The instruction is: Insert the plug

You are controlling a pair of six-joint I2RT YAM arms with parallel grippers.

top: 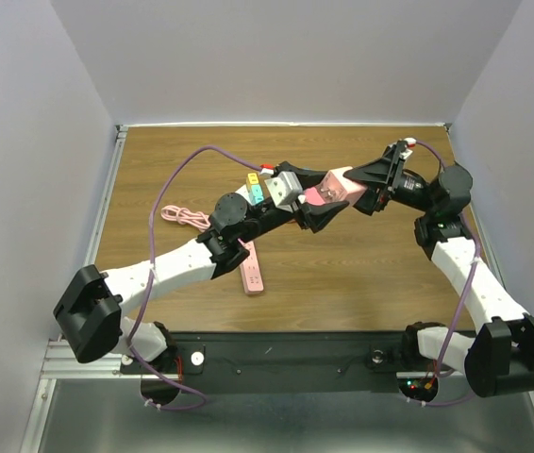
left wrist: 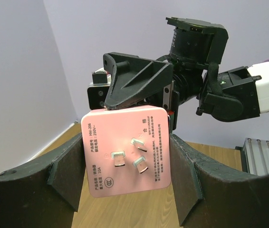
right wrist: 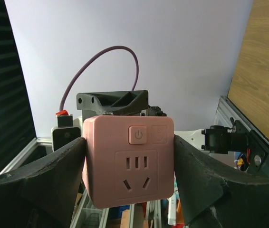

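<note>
The plug (top: 328,193) is a pink cube adapter held in the air over the middle of the table, between both arms. Its pronged face (left wrist: 125,156) points at the left wrist camera, and my left gripper (left wrist: 127,164) has a finger against each side. The socket face with its power button (right wrist: 127,161) points at the right wrist camera. My right gripper (right wrist: 128,142) presses both of the cube's other sides. The two grippers (top: 324,209) (top: 357,184) meet nose to nose at the plug.
A pink power strip (top: 253,272) lies flat on the wooden table, partly under the left forearm. Its coiled pink cable (top: 184,217) lies to the left. Small yellow and teal items (top: 255,186) sit beside the left wrist. Grey walls close three sides.
</note>
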